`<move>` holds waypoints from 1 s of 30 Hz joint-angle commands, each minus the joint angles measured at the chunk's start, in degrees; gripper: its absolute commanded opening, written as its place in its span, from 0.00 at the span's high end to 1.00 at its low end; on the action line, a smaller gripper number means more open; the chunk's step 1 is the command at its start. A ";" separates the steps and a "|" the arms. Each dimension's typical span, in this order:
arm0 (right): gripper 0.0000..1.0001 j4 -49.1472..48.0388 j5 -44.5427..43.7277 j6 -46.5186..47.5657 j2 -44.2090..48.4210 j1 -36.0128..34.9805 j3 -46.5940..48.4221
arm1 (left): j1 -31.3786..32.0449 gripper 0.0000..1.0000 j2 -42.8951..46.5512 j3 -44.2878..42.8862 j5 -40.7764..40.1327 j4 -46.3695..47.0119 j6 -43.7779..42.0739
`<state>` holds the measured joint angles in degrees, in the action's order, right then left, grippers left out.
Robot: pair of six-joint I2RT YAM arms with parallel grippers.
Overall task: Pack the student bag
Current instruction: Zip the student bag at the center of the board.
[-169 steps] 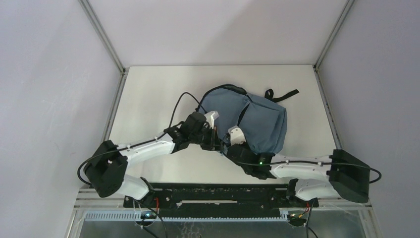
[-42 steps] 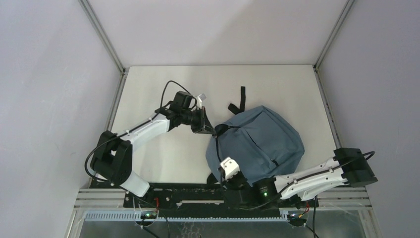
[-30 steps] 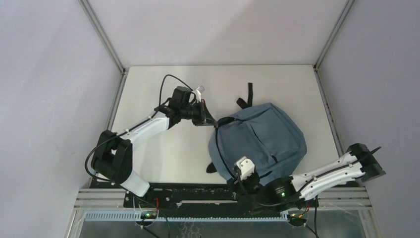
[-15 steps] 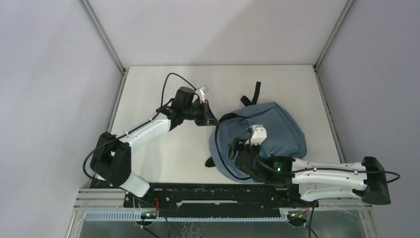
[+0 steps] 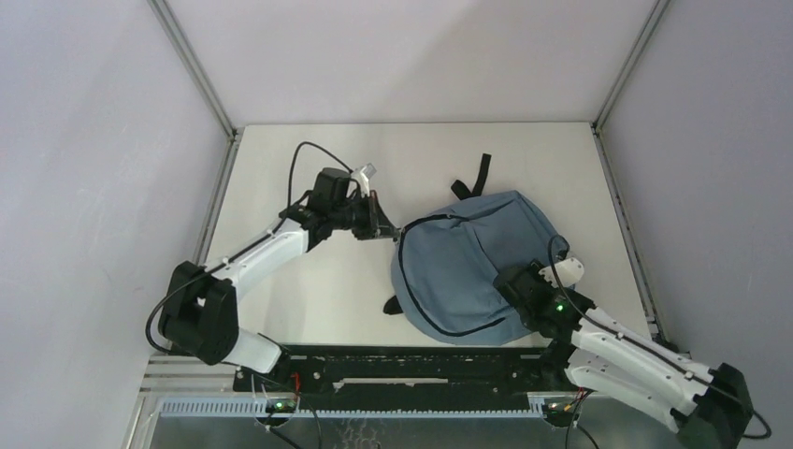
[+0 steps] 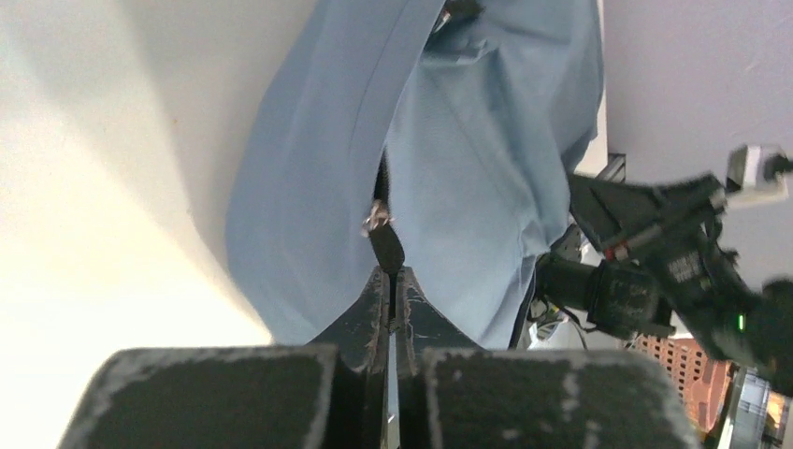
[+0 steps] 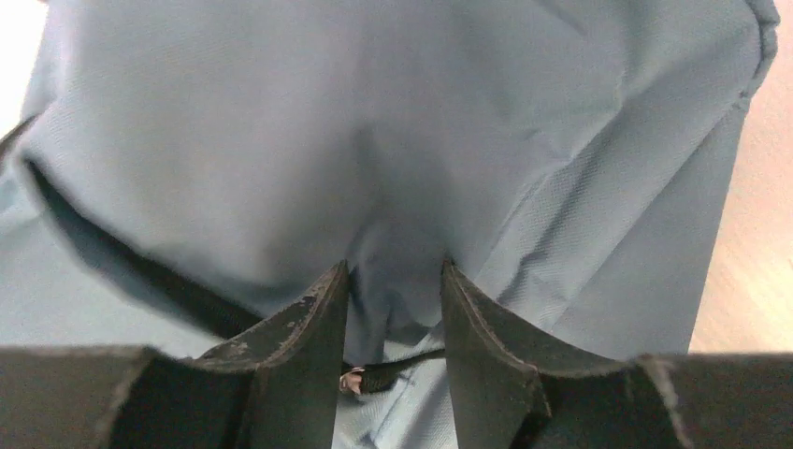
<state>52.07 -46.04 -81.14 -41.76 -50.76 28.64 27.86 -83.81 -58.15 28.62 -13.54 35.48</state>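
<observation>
One pale table [image 5: 281, 168], boxed by grey walls, both arms bolted at the near edge

Student bag [image 5: 468, 253]: dusty blue-grey backpack, lies flat right of the table's centre, rounded outline, black zip trim curving along its left and near edge. In the left wrist view the bag [image 6: 309, 187] fills the upper frame. In the right wrist view its fabric [image 7: 374, 122] fills nearly everything

Left arm [image 5: 262, 257]: stretched from its base at the near left, out toward the bag's far-left corner

Right arm [image 5: 636, 360]: folded low at the near right, wrist reaching over the bag's near-right edge

Black strap [image 5: 480, 173]: sticks out from the bag's far side, lying on the table. A second black strap end [image 5: 393, 305] pokes out at the near-left edge

Right gripper [image 5: 512, 283]: on the bag's right part. Wrist view shows the right gripper [image 7: 393, 281] with fingers part way apart, a puckered fold of bag fabric loose between them

Left gripper [image 5: 388, 230]: at the bag's far-left corner. Wrist view shows the left gripper [image 6: 390, 273] with fingers pressed together, tips clamped on the black zip pull [image 6: 384, 245]

Small metal ring [image 6: 377, 219]: joins the zip pull to the zip line
</observation>
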 commanded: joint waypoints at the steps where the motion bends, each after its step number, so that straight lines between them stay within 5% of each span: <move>1: 0.52 -20.60 11.87 14.04 -3.36 15.21 -5.63 | -0.08 1.00 5.58 5.88 1.12 1.78 -2.38; 6: 0.45 -42.48 30.94 35.75 -16.75 37.03 -3.37 | 4.02 1.00 11.92 13.72 1.06 0.95 -2.46; 10: 0.39 -39.58 40.63 45.95 -26.89 41.95 9.98 | 11.36 1.00 15.37 15.06 0.45 1.15 -0.82; 15: 0.26 -33.48 38.73 51.22 -15.71 30.26 13.73 | 13.10 1.00 16.11 12.72 -0.55 1.32 -0.46; 22: 0.29 -30.77 41.45 61.42 -1.05 4.33 9.93 | 12.19 1.00 11.10 7.82 0.78 0.54 -2.45; 30: 0.29 -35.48 30.40 65.38 -10.61 -16.29 7.79 | 11.54 1.00 10.97 9.79 2.58 3.26 -1.12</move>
<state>19.49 -9.47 -20.82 -46.57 -61.87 37.12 40.32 -73.91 -46.92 29.32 -13.54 34.52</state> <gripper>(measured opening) 0.702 0.008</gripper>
